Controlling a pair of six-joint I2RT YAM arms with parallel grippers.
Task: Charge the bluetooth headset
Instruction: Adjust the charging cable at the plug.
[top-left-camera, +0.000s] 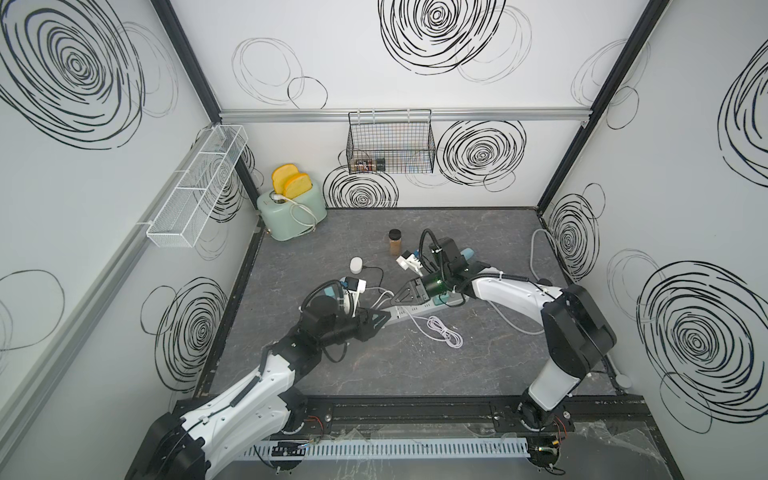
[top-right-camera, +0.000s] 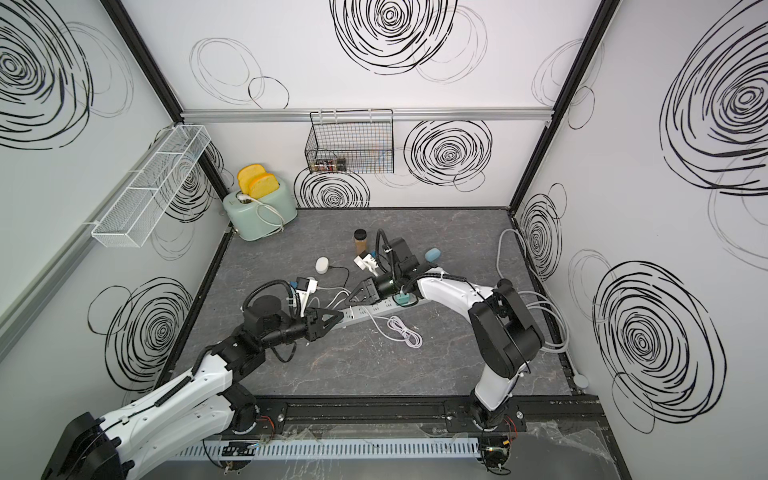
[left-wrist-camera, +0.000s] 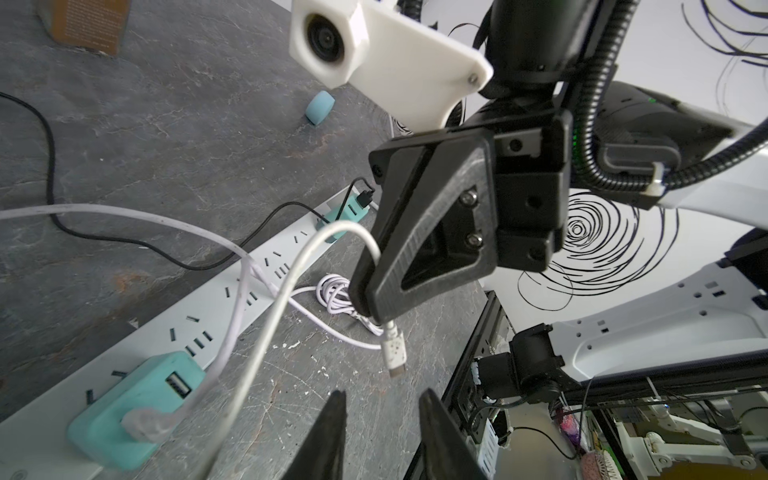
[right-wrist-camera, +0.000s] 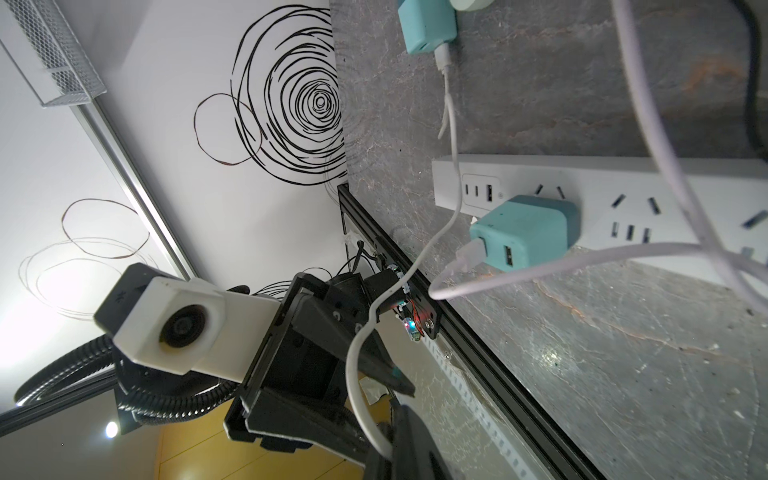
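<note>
- Two arms on one cable here: the right fingers (left-wrist-camera: 399, 249) are pinched tight on the white cable (left-wrist-camera: 340, 225) just behind its connector (left-wrist-camera: 395, 357), so the plug pokes out free, up off the surface (top-left-camera: 415, 374).
- Left fingers (left-wrist-camera: 332, 436) sit just short of that plug, parted with a modest gap and nothing in them.
- Headset is a guess: I'd say it's the pale blue rounded case (top-right-camera: 432, 253) on the surface behind the right arm, well apart from the plug. The white puck (top-left-camera: 356, 264) already has a black lead (left-wrist-camera: 52, 174) on it, so I'm betting on blue.
- Reads like a handover or regrip to me. Doing it well imo:
  - grab the moulded plug body squarely, not the cord, so it can't swivel
  - leave the metal tip sticking out for the port
  - close fully before the right side lets go
- Mind the slack: it hangs over the power strip (left-wrist-camera: 216, 316) and crosses the lilac cable (top-left-camera: 444, 330), so it could snag.
- Materials:
  - cord looks smooth, rubbery and floppy
  - plug is hard white plastic with a small metal tip
  - teal charger (left-wrist-camera: 137, 407) is a matte, rounded block
  - surface is dark stone-look and scuffed
  - fingers are rough black triangular frames
</note>
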